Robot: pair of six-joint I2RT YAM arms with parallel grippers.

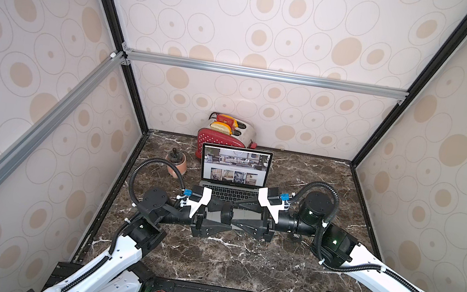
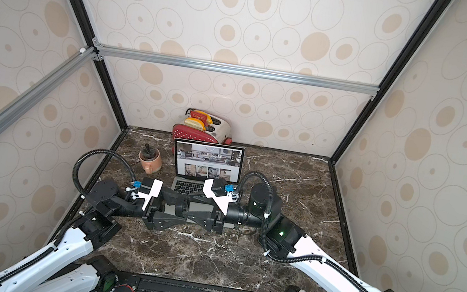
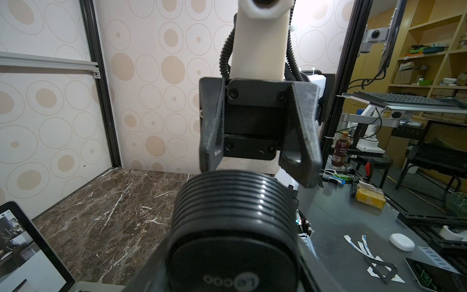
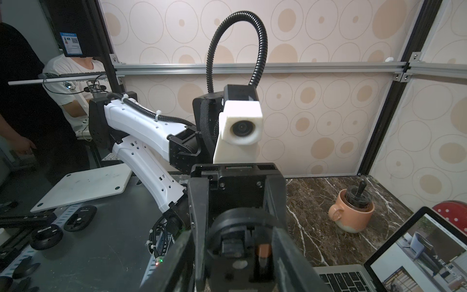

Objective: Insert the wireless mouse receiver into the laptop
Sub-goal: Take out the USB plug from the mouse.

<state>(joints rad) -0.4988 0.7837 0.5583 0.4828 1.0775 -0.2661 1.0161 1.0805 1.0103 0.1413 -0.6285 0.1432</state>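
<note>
The laptop (image 1: 234,166) sat open w/ screen lit toward the back of the marble table (image 1: 222,265), and both grippers faced each other nose to nose over its front part. L gripper (image 1: 223,215) had its fingers pressed onto a black mouse (image 3: 235,227), underside turned to the R gripper (image 3: 255,165), whose fingers (image 3: 211,131) stood spread w/ nothing seen btwn them. The receiver couldn't be made out for sure; prob. it was the small dark block (image 4: 231,246) in the mouse's open bay, beside an orange battery (image 4: 262,250). Risks, as I judged them: R tips closing on the battery or bay wall instead of the tiny receiver; a shallow pinch letting it drop onto the keys or table; a hard pull twisting the mouse in the L grip.
</note>
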